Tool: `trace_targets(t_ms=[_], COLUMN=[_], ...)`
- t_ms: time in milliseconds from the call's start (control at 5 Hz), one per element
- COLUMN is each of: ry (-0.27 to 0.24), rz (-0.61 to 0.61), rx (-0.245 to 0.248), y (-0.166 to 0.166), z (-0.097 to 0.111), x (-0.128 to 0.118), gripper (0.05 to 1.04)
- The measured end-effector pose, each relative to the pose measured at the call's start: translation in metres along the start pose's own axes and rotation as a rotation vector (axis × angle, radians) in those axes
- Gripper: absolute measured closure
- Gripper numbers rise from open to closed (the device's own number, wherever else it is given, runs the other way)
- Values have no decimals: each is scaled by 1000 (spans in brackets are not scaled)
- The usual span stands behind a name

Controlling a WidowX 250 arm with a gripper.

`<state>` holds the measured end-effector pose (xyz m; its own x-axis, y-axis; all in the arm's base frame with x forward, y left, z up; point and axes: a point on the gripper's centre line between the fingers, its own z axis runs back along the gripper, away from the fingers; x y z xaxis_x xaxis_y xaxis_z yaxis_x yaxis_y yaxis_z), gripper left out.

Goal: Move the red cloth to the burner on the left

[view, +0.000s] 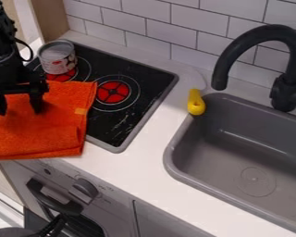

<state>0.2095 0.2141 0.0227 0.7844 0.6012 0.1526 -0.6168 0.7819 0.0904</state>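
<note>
The red cloth, orange-red in tone, lies spread over the left front part of the black stove, down to the counter's front edge. Over its upper left part hangs the gripper, open, its two fingers wide apart; whether the tips touch the fabric I cannot tell. The left burner shows as a red disc just beyond the cloth's far edge, partly hidden by a can. To the right is the other red burner, beside the cloth's right edge.
A metal can stands at the stove's back left corner, close to the arm. Right of the stove, a yellow-handled utensil lies by the grey sink, under a black faucet. A tiled wall runs behind.
</note>
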Motion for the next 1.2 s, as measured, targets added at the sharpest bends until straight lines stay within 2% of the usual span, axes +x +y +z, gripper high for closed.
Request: trace_targets(t_ms=[200,400,600,800,1000,1200], ry=[11,0,28,57,44,-3], rz=[18,33,53,62,39,-91], rx=[-6,8,-2,-5,-14,-45], y=[-4,-7,-6,-9,-24,-43], z=[4,26,47,56,59,68], x=[3,12,20,22,17,11], gripper=[84,84,84,84,84,84])
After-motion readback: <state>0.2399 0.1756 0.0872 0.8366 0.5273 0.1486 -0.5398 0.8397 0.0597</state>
